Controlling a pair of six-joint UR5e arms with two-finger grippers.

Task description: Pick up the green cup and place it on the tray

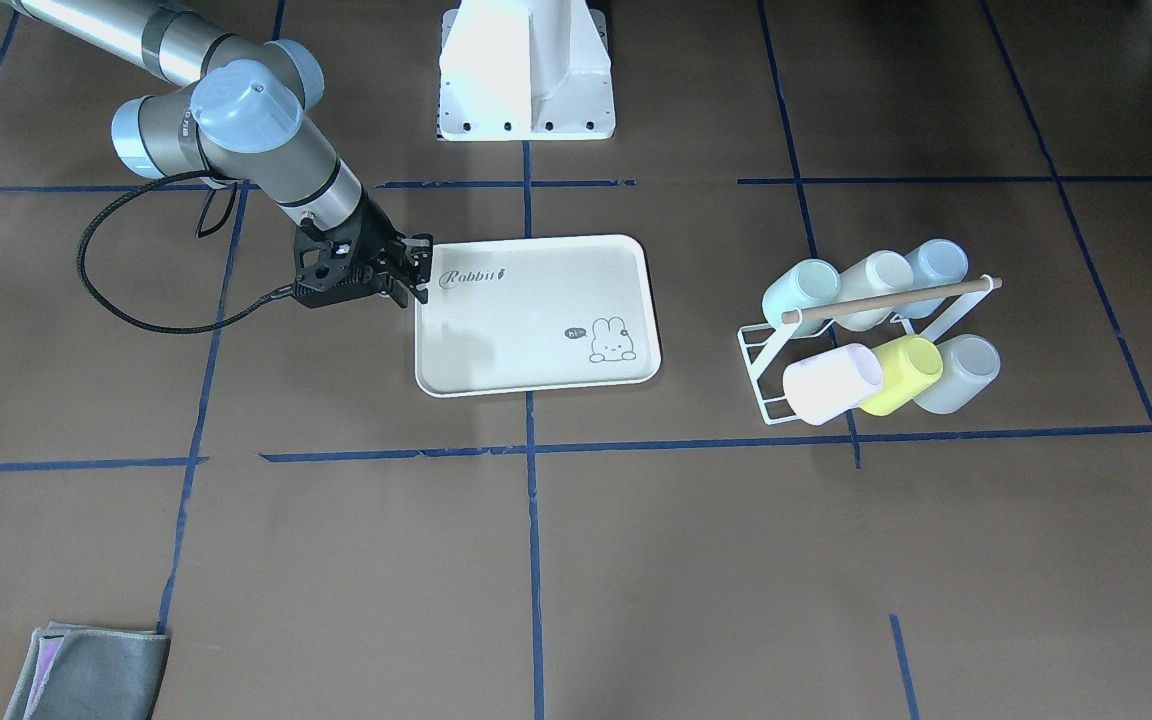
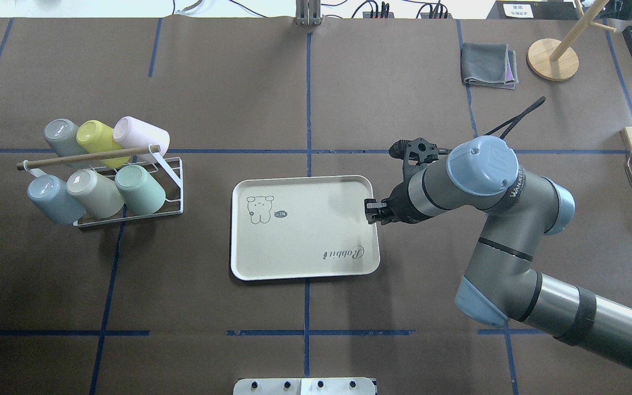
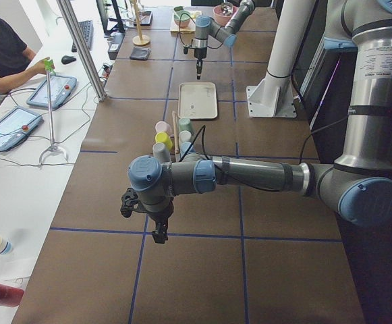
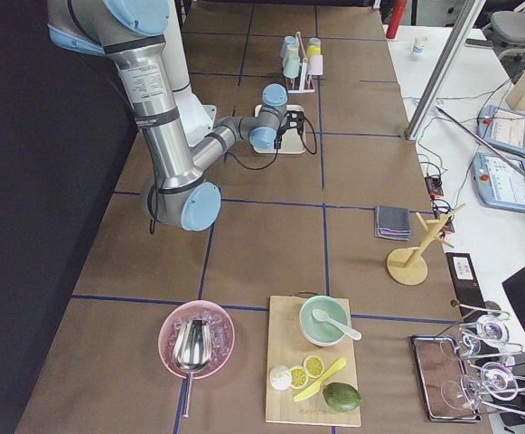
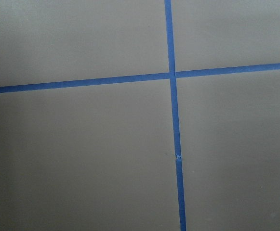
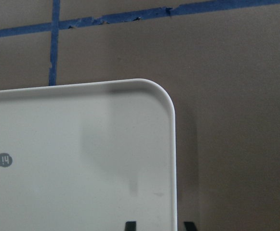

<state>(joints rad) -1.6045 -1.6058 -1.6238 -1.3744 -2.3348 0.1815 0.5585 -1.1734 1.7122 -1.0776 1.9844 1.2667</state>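
We find the right gripper open over the tray rim. The green cup lies in the rack — the left gripper we cannot tell.

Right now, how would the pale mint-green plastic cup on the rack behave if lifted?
The pale mint-green plastic cup is probably light and stiff. Its smooth, tapered wall may slip when gripped. Tilted on the white wire rack beside a beige cup, it could jostle that.

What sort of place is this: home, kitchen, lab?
Most likely a robotics lab: the table is gridded with blue tape, an operator sits beside it at teach pendants, and props like the cup rack and tray look staged.
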